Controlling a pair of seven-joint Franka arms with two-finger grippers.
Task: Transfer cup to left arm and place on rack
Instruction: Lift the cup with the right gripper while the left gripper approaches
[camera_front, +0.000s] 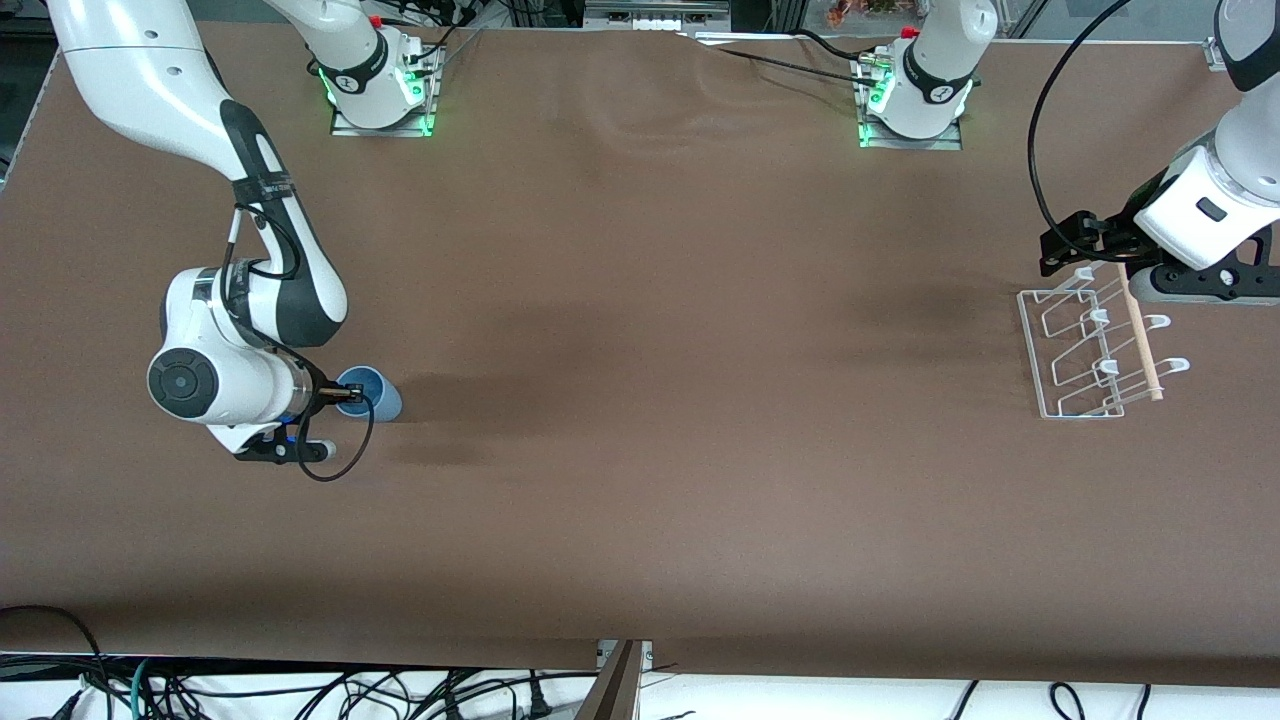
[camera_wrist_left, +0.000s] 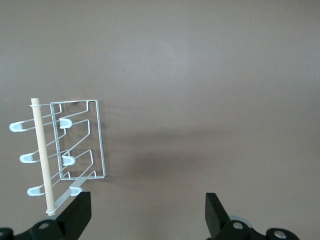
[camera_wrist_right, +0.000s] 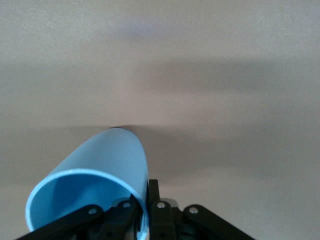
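Observation:
The light-blue cup (camera_front: 375, 393) is at the right arm's end of the table, mouth up. My right gripper (camera_front: 349, 396) is shut on its rim, one finger inside and one outside, as the right wrist view shows (camera_wrist_right: 145, 202) with the cup (camera_wrist_right: 107, 160) against the brown table. I cannot tell whether the cup's base touches the table. The white wire rack (camera_front: 1088, 350) with its wooden dowel (camera_front: 1141, 340) lies at the left arm's end. My left gripper (camera_front: 1075, 245) is open and empty above the rack's edge. In the left wrist view (camera_wrist_left: 147, 205) the rack (camera_wrist_left: 80, 142) lies beside the open fingers.
The brown table (camera_front: 660, 350) is bare between the cup and the rack. Both arm bases (camera_front: 380, 80) stand along the edge farthest from the front camera. Cables (camera_front: 250, 690) hang below the table's near edge.

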